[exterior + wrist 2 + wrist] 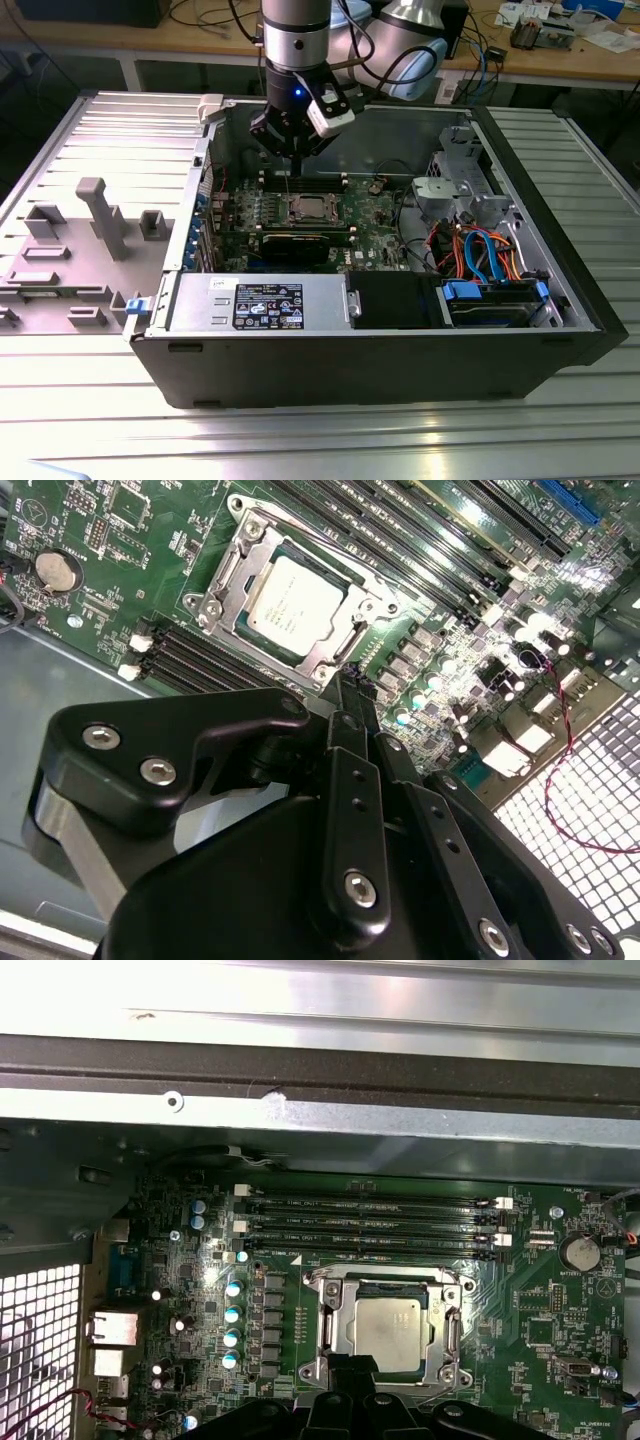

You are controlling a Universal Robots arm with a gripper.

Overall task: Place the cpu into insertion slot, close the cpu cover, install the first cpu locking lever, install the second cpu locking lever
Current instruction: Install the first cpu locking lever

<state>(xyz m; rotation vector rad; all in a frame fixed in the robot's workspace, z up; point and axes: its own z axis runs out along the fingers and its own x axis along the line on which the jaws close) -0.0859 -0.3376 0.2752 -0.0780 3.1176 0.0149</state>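
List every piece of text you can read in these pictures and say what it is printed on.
Black label on the silver power supply box, exterior view: print and symbols, too small to read.
Top of the cpu, second wrist view: faint lines of print, too blurred to read.
Beside the memory slots, first wrist view: white lettering, too small to read.
Nothing can be quoted with confidence.

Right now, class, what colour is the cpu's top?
The cpu is dull silver-grey, clearest in the second wrist view.
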